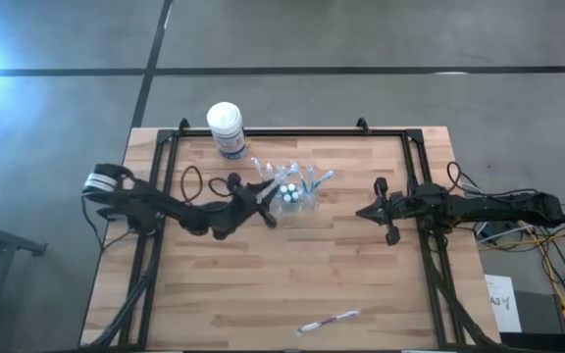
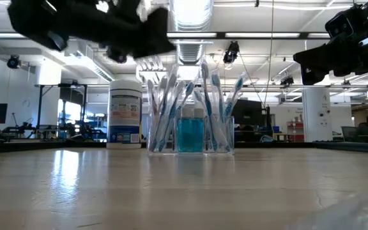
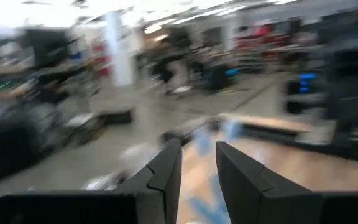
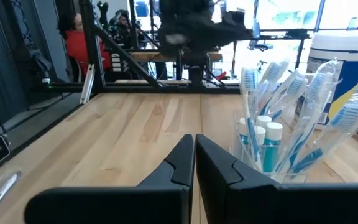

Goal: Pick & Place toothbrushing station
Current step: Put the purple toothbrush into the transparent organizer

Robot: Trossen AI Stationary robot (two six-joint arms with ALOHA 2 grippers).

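**Left gripper parted beside a full toothbrush cup**

The small clear plastic cup [image 1: 294, 194] stands upright near the middle of the pale wooden slat table [image 1: 263, 284], toward its far edge. It is packed with slim blue-white toothbrushes [image 4: 297, 112], bristle ends up and fanned outward, and with tiny white-capped tubes [image 4: 265, 134] among them. Behind it, near the back rail, stands the bigger white-lidded canister with a blue label [image 1: 227, 128], close by but apart. One more toothbrush in a clear wrapper [image 1: 330, 321] lies alone at the near edge of the table, well apart from the cup.

The left gripper [image 1: 266, 201] sits just beside the cup on its left, raised above the table in the low view; its two dark fingers [image 3: 166, 177] stand a narrow gap apart with nothing between them. The right gripper [image 1: 383, 210] waits to the right of the cup, fingers pressed together and empty.

Judging from this, the stray toothbrush is not yet in the set. The risks lie at the cup — the left arm is so close to the splayed handles that a sideways drift could catch a brush, tip the light cup or scatter its contents. The wrapped brush lies flat and looks slippery, so a shallow pinch may slide off it.
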